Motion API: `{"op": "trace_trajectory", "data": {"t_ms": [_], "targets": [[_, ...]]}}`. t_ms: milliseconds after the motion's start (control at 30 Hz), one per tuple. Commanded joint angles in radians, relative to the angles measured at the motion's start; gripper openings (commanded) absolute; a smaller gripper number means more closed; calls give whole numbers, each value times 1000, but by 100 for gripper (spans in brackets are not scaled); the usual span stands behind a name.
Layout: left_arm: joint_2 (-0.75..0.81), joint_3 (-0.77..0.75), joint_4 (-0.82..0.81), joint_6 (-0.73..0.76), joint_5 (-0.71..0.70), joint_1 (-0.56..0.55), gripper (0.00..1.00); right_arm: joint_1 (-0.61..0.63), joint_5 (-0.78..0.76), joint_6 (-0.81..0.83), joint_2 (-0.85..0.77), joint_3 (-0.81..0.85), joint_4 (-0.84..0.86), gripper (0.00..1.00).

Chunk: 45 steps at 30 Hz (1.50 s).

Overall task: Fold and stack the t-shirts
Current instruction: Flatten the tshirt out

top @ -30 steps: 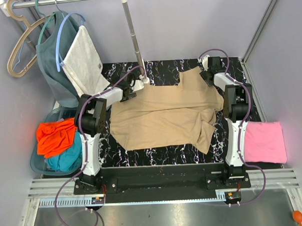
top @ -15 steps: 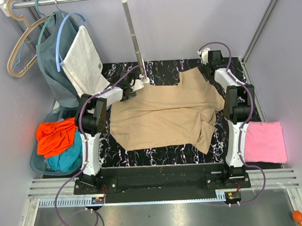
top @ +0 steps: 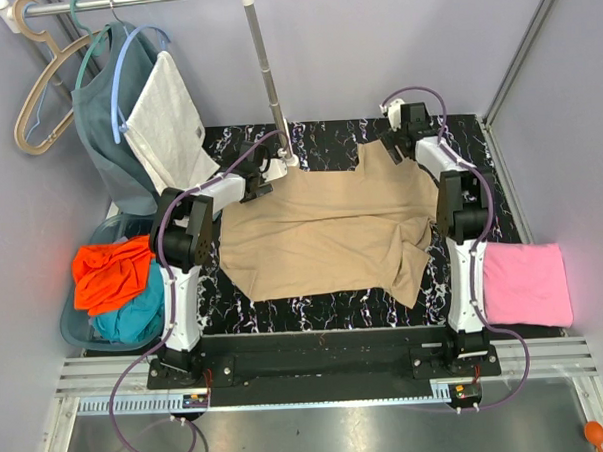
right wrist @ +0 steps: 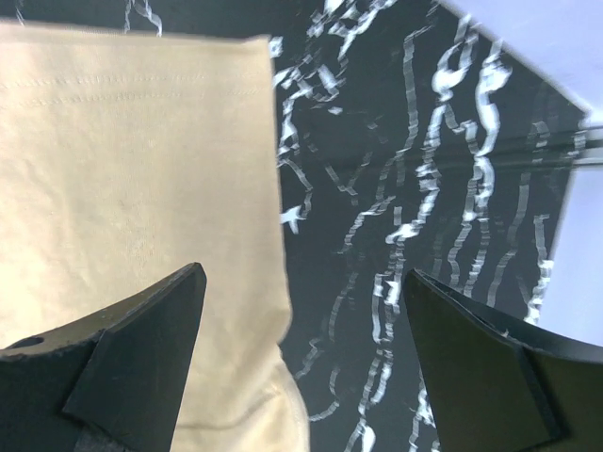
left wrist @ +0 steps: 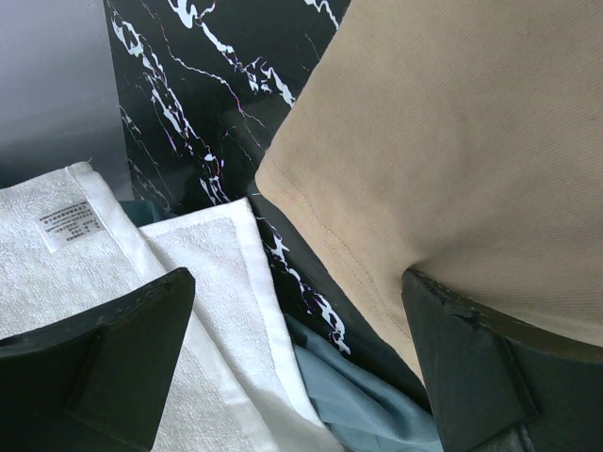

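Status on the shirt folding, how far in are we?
Done: pink t-shirt looks folded, lying by the right arm. In hand: tan t-shirt spread on the table, unfolded; left arm and right arm at its far corners, jaws open, gripping nothing. Left: fold tan, then orange t-shirt and teal t-shirt, bunched in the basket, and stack all.

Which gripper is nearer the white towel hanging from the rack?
Left. The left gripper sits open just beside the white towel, at the tan t-shirt's far left corner. The right gripper is across the shirt, at its far right corner.
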State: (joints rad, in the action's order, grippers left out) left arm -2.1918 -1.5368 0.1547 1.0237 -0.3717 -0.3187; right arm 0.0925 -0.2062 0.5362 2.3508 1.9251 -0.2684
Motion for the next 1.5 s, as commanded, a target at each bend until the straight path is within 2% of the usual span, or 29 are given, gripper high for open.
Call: {"op": "trace_trajectory", "data": {"t_ms": [0, 267, 767, 933, 1233, 1333, 1467], "targets": [[-20, 15, 0, -4, 13, 12, 99, 3, -2, -10, 59, 69, -3, 95], [-49, -6, -12, 33, -7, 12, 99, 1, -59, 28, 123, 133, -2, 95], [-154, -177, -24, 39, -55, 20, 99, -2, -162, 131, 281, 382, -6, 95], [-111, -160, -46, 19, -73, 17, 99, -2, -153, 102, 245, 405, -17, 95], [52, -73, -50, -27, -70, -8, 99, 18, -125, 65, 43, 292, -29, 96], [125, -22, -44, -43, -73, -23, 99, 33, -117, 65, -71, 191, -34, 96], [234, 82, -34, -62, -75, -45, 99, 52, -114, 68, -243, -44, -37, 96]]}}
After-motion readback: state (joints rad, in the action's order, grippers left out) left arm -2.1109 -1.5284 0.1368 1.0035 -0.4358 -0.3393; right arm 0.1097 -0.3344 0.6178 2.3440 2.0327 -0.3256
